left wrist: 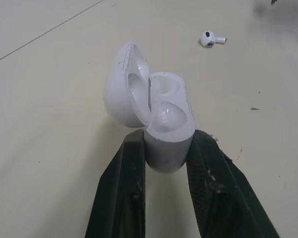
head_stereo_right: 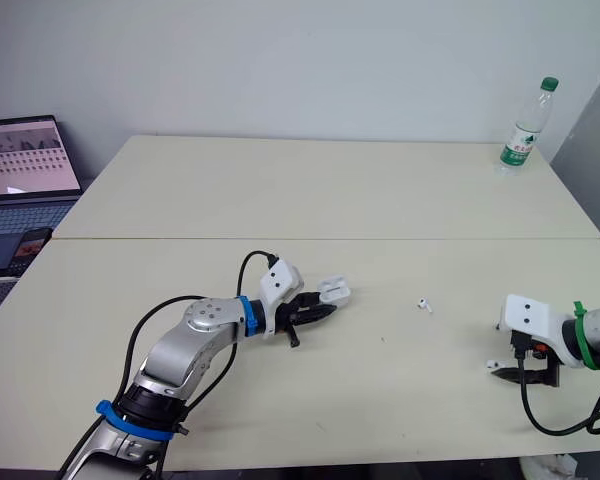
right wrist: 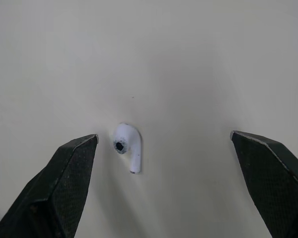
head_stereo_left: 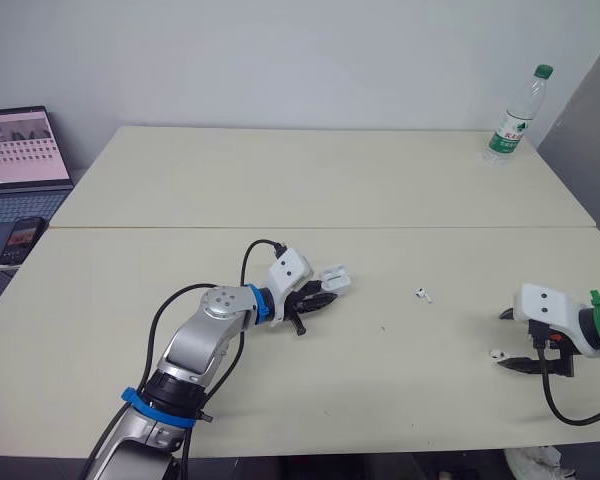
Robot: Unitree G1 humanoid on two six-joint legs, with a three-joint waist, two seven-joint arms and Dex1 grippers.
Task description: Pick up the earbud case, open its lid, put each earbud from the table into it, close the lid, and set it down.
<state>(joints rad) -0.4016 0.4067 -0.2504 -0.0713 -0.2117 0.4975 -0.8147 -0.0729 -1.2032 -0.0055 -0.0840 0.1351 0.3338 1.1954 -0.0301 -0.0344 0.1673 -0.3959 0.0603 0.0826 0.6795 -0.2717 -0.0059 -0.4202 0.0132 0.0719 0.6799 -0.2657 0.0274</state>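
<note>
My left gripper [head_stereo_left: 320, 296] is shut on the white earbud case [left wrist: 161, 124], held just above the table near its middle. The case's lid [left wrist: 124, 84] stands swung open and both sockets look empty. One white earbud [head_stereo_left: 423, 294] lies on the table to the right of the case. A second earbud [right wrist: 127, 146] lies on the table between the wide-open fingers of my right gripper [head_stereo_left: 508, 338], closer to one finger [right wrist: 59, 183] and touching neither. That earbud [head_stereo_left: 497, 353] sits near the table's front right.
A clear water bottle with a green cap [head_stereo_left: 516, 116] stands at the far right corner of the cream table [head_stereo_left: 310, 180]. A laptop [head_stereo_left: 20, 160] and a phone [head_stereo_left: 22, 238] sit off the table's left side. A seam runs across the tabletop.
</note>
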